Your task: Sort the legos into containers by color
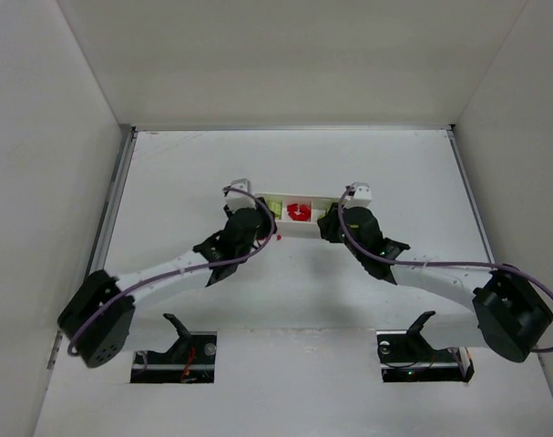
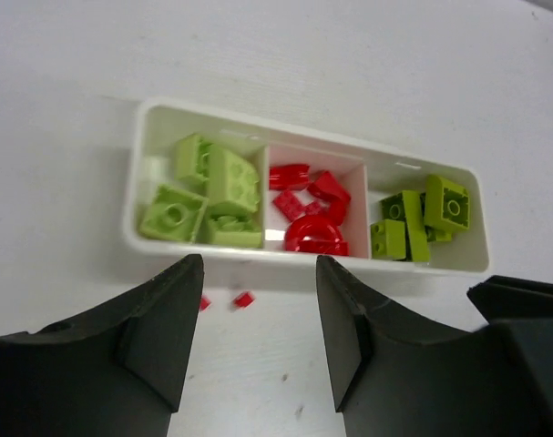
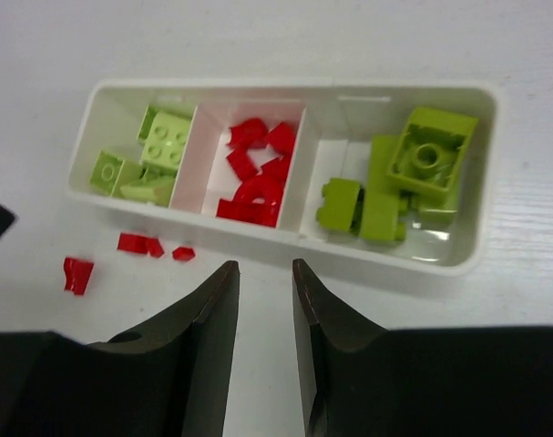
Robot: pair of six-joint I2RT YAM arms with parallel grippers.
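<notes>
The matte black left gripper [image 2: 258,271] hangs just before the tray [image 2: 135,182], jaws spread wide and empty. The tray is glossy white plastic. Its left compartment holds studded lime bricks [image 2: 208,196], the middle smooth red pieces [image 2: 312,214], one of them arched, and the right more lime blocks [image 3: 413,168]. Loose red bits [image 3: 139,244] lie on the table [image 2: 76,73] before the tray's left end. The right gripper [image 3: 263,269], jaws narrowly parted, holds nothing.

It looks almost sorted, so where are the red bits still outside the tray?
In the right wrist view, the loose red pieces lie on the table beside the tray, outside its left compartment.
</notes>
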